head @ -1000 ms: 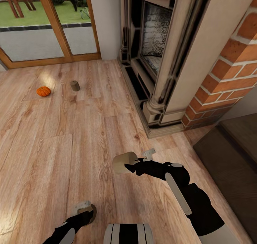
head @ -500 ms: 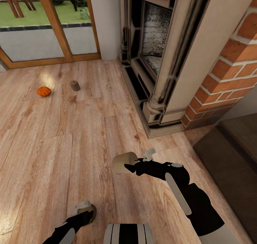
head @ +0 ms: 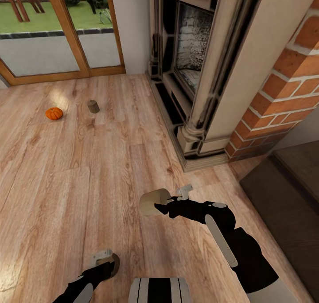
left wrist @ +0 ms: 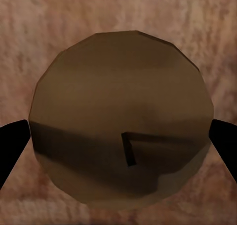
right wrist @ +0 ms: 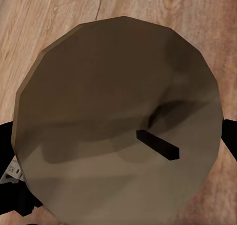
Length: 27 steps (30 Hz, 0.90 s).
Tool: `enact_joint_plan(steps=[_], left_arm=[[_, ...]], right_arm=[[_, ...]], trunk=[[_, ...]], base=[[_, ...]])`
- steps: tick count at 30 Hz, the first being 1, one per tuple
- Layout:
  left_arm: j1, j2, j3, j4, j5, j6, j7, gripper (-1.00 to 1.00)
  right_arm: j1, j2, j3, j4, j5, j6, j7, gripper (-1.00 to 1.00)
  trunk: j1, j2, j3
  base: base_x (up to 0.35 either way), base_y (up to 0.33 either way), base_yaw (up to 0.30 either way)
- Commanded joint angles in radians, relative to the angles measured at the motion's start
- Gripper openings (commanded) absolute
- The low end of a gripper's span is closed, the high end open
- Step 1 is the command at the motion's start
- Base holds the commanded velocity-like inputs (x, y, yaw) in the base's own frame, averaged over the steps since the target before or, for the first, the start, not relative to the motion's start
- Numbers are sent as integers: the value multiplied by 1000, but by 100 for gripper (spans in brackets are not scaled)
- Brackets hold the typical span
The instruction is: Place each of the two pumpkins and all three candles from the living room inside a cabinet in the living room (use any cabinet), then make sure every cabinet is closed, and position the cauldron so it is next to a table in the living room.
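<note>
Nothing had shifted across the last second: both arms, the view and every item on the floor stood exactly as before. Right gripper (head: 165, 202) was clamped on a candle (head: 153, 202), held off the floor ahead of the robot; right wrist view showed its flat wick end between the dark fingers. Left gripper (head: 106, 261) also gripped a candle (left wrist: 121, 117), low and close to the base. Far out beyond both grippers, toward the glass doors, a third candle (head: 93, 106) stood near a pumpkin (head: 54, 113), just apart. Cabinet (head: 288, 205) corner lay beside the right arm. Judged a pause; both carried candles awaited stowing.
</note>
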Motion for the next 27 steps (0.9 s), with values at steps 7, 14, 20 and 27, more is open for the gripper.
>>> enact_joint_plan(steps=[7,14,20,27], left_arm=[[0,2,-3,6,7,3,10,-100],[0,2,2,6,8,3,11,-100],[0,2,2,6,7,3,10,-100],[0,2,2,6,9,3,10,-100]], right_arm=[[-1,-1,0,-1,0,4,1,-100],[-1,-1,-1,0,0,4,2,-100],[-1,-1,-1,0,0,4,1,-100],[-1,-1,-1,0,0,4,1,-100]], trunk=[[0,0,-1],[0,0,-1],[0,0,3],[-4,2,30]], base=[[0,0,0],[0,0,0],[0,0,0],[0,0,0]])
